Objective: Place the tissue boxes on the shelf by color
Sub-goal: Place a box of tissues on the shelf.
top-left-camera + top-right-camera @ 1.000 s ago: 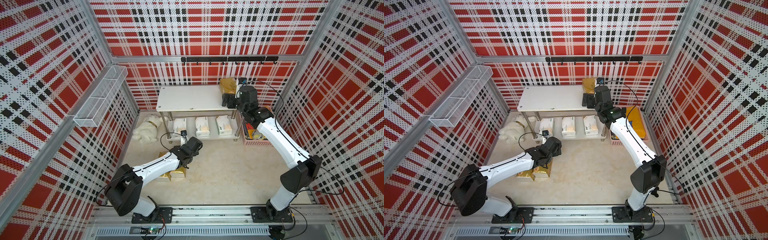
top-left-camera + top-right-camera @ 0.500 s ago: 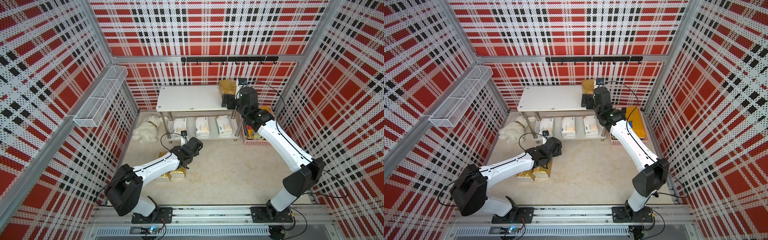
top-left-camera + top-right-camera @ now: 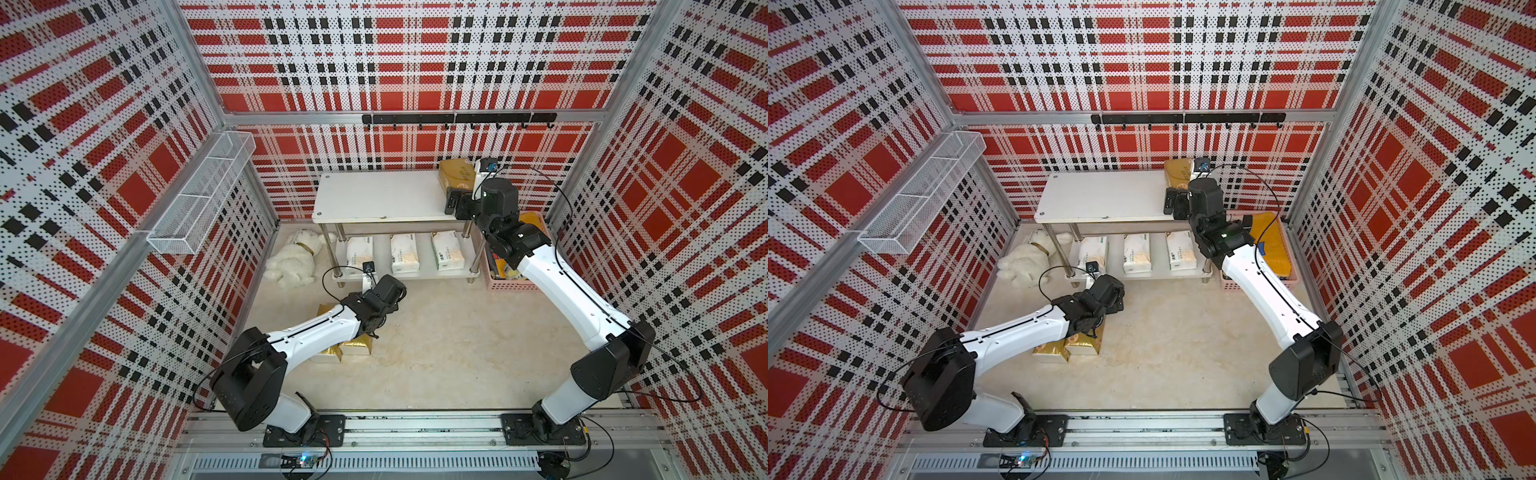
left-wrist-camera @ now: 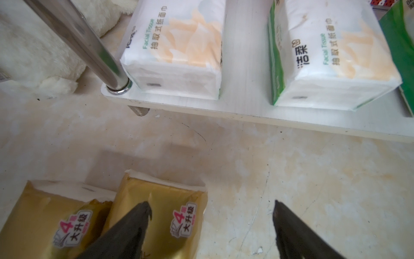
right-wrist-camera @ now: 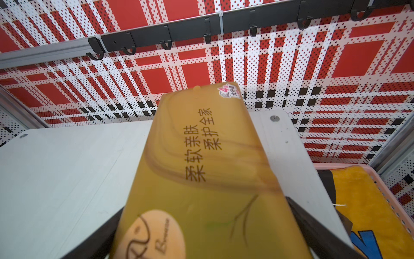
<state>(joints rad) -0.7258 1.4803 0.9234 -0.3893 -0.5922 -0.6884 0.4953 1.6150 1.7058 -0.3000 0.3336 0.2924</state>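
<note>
In both top views I see the shelf (image 3: 374, 195) against the back wall. 1 gold pack (image 3: 456, 174) lies at the right rear corner of its top board, and my right gripper (image 3: 455, 198) is at that pack's near end. 3 white packs (image 3: 404, 257) lie in a row on the lower board. My left gripper (image 3: 372, 326) hangs over the floor packs (image 3: 355, 347), 2 gold ones side by side on the beige floor (image 3: 436, 353) in front of the shelf's left front leg. The arm hides its fingers here. A plush toy (image 3: 295, 262) lies left of the shelf and a pink crate (image 3: 511, 284) stands right of it. In a top view a yellow item (image 3: 1273, 241) fills the crate. A wire basket (image 3: 199, 195) and a hook rail (image 3: 457, 118) hang on red plaid walls.

The left wrist view shows what those hide: the left fingers (image 4: 130, 228) stand well apart and hold nothing. 1 shows in front of a floor pack, the other over bare floor; I cannot tell whether either touches. Ahead, 2 white packs sit at the lower board's front edge, 1 just beside the chrome leg (image 4: 89, 44).

In the right wrist view the gold pack runs between the right fingers (image 5: 318, 228), which are spread wide, 1 along each long side. I cannot tell whether they press it. The pack rests on the top board near its right edge, with its round label nearest the camera.
</note>
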